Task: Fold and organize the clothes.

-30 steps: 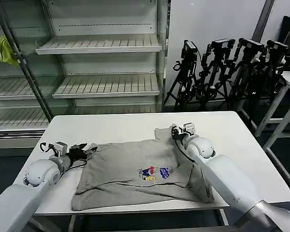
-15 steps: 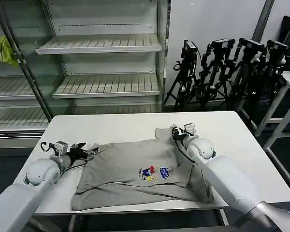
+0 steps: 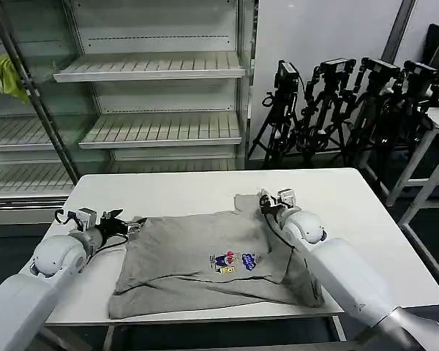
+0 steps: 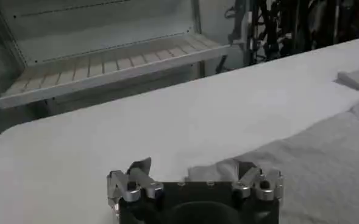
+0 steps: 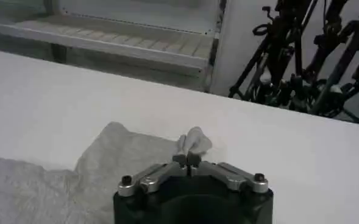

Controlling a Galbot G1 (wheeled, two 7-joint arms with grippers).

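Note:
A light grey T-shirt (image 3: pixel 197 256) with a small multicoloured chest print (image 3: pixel 234 261) lies partly folded on the white table (image 3: pixel 168 190). My left gripper (image 3: pixel 124 221) stands open just off the shirt's left corner. In the left wrist view its jaws (image 4: pixel 194 176) are spread wide with nothing between them, and the shirt's edge (image 4: pixel 325 152) lies right in front. At the shirt's far right corner my right gripper (image 3: pixel 265 203) is shut on a pinch of fabric. The right wrist view shows that gripper (image 5: pixel 188 158) clamping a small fold of the shirt (image 5: pixel 106 161).
Open metal shelves (image 3: pixel 154 69) stand behind the table, with a yellow-green cloth (image 3: pixel 6 77) hanging at the far left. Black tripods (image 3: pixel 351 102) crowd the back right. Bare tabletop lies behind the shirt and to its right.
My left arm has drawn back a little to the left, away from the shirt's corner, which now lies flatter on the table. The right gripper has kept its hold and place.

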